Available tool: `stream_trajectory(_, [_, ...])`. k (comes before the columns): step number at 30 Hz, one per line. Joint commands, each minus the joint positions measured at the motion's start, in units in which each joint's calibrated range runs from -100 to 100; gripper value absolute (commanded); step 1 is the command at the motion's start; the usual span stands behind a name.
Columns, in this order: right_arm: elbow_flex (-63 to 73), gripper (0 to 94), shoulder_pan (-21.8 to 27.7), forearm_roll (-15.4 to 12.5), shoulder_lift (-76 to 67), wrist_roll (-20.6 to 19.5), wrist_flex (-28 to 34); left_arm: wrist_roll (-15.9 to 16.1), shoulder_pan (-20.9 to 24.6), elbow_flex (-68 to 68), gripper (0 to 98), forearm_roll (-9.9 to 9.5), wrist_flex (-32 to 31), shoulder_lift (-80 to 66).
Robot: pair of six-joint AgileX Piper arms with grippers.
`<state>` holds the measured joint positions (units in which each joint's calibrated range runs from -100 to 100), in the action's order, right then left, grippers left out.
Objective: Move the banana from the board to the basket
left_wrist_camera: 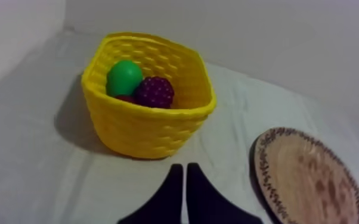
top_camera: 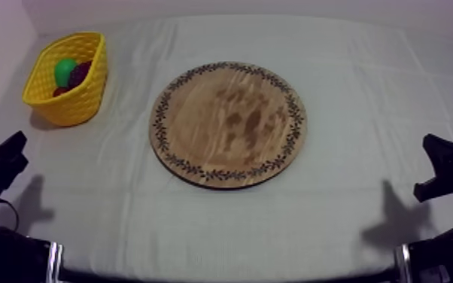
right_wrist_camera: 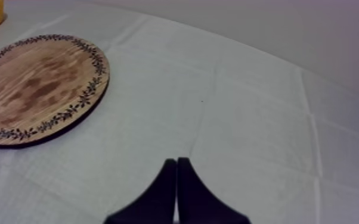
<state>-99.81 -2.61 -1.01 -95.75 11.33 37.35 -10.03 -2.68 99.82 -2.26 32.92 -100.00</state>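
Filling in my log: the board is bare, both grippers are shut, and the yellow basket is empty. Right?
No: the yellow basket holds a pear, grapes and a small red fruit, as the left wrist view shows. The rest stands.

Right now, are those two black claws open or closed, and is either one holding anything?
Left gripper: shut, holding nothing.
Right gripper: shut, holding nothing.

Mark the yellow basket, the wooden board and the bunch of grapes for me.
yellow basket (left_wrist_camera: 152,134), left wrist view, on its front wall.
wooden board (top_camera: 229,124), top view, on its bare middle.
bunch of grapes (left_wrist_camera: 154,92), left wrist view, on its visible top.
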Motion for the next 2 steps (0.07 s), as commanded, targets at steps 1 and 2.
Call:
stream_trajectory(1, [0.03,0.3,0.01,0.01,0.0,0.01,-0.09,-1.33,-0.04,0.06,0.0,0.03,-0.07,0.0])
stream_trajectory(2, [0.03,0.3,0.01,0.01,0.0,0.0,-0.09,-1.31,-0.04,0.06,0.0,0.03,-0.08,0.0])
